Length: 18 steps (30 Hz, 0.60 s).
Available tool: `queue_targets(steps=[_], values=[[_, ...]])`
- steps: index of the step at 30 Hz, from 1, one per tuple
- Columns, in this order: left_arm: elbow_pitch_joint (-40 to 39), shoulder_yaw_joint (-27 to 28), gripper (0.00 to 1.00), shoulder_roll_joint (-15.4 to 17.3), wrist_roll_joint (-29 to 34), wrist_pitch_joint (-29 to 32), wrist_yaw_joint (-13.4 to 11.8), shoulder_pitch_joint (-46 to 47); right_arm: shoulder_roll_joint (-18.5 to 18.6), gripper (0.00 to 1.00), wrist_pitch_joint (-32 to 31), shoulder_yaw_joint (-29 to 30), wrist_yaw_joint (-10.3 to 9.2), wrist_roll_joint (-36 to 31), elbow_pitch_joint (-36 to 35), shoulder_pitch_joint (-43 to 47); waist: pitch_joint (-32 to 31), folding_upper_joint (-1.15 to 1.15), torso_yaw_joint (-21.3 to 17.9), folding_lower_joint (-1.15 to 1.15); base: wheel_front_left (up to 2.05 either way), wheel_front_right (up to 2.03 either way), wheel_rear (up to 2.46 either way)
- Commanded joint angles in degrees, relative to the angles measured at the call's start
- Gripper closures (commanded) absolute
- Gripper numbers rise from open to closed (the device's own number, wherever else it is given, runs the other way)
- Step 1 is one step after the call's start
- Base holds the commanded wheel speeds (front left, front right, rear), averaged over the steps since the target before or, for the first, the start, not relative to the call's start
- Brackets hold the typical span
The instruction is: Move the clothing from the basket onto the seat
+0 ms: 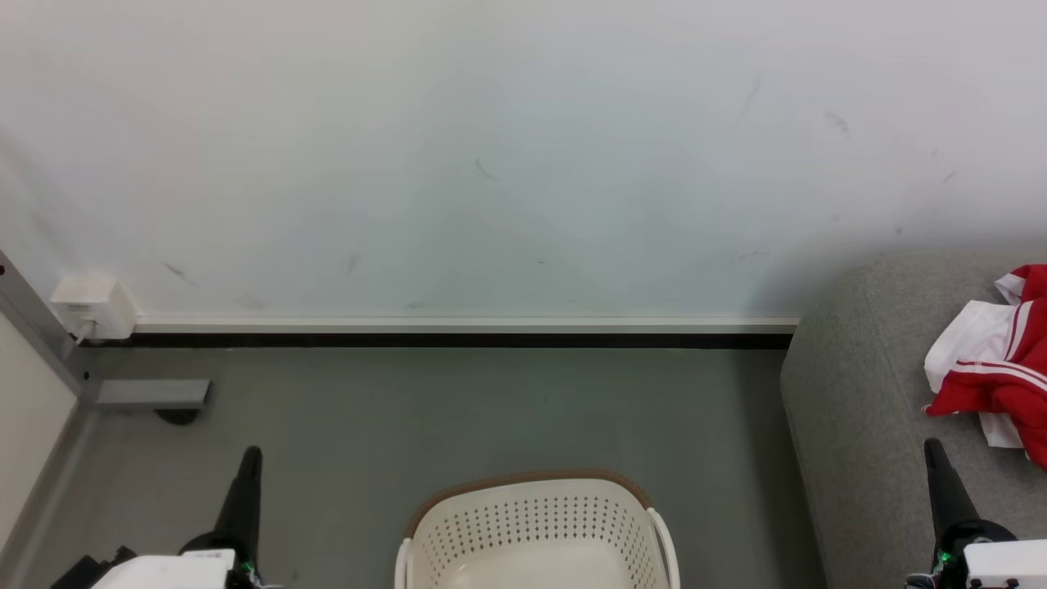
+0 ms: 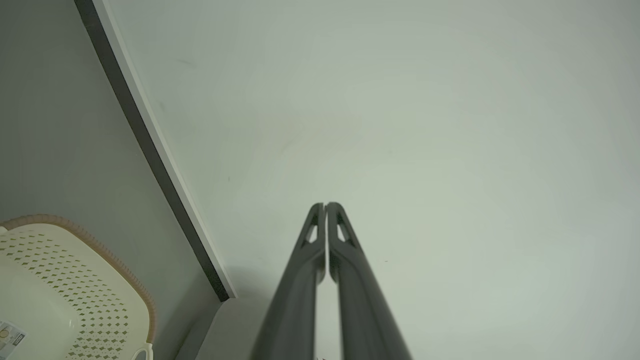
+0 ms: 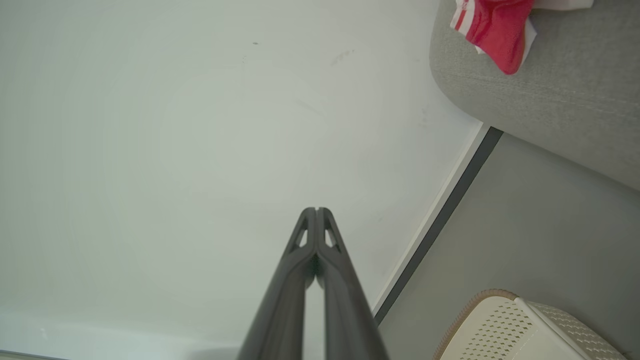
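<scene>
The red clothing [image 1: 1002,368] with white panels and thin stripes lies crumpled on the light grey seat [image 1: 851,409] at the right edge of the head view; in the right wrist view the clothing [image 3: 495,25] sits at the top right on the seat [image 3: 550,100]. The cream basket [image 1: 536,536] with its brown rim stands on the floor at bottom centre, nothing visible inside it. My left gripper [image 1: 249,458] is shut at lower left, fingertips together [image 2: 325,206]. My right gripper [image 1: 934,450] is shut at lower right beside the seat's front, holding nothing [image 3: 316,210].
A pale wall [image 1: 491,164] with a white skirting strip runs behind the grey floor [image 1: 458,409]. A white wall box [image 1: 92,307] and a metal frame leg [image 1: 147,394] stand at the far left. The basket also shows in both wrist views [image 2: 60,295] [image 3: 525,330].
</scene>
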<state>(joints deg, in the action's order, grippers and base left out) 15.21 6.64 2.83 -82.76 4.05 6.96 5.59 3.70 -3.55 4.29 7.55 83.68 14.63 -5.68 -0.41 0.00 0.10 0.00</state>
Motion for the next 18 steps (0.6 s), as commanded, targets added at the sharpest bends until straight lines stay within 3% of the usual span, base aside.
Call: queue_targets(steps=[1,18], values=[[-0.45,0.06,1.0,0.19,-1.47,0.58,0.22,0.86,0.04,1.0,-0.6,0.52,-0.1,1.67,-0.42,-0.78,0.04,0.0,-0.01,0.0,0.0,0.0,0.0],[-0.86,0.04,1.0,0.12,-7.82,2.27,0.59,1.21,-0.32,1.0,-2.25,1.57,-0.11,7.71,-0.38,-1.21,0.31,0.0,-0.08,0.0,0.0,0.0,0.0]])
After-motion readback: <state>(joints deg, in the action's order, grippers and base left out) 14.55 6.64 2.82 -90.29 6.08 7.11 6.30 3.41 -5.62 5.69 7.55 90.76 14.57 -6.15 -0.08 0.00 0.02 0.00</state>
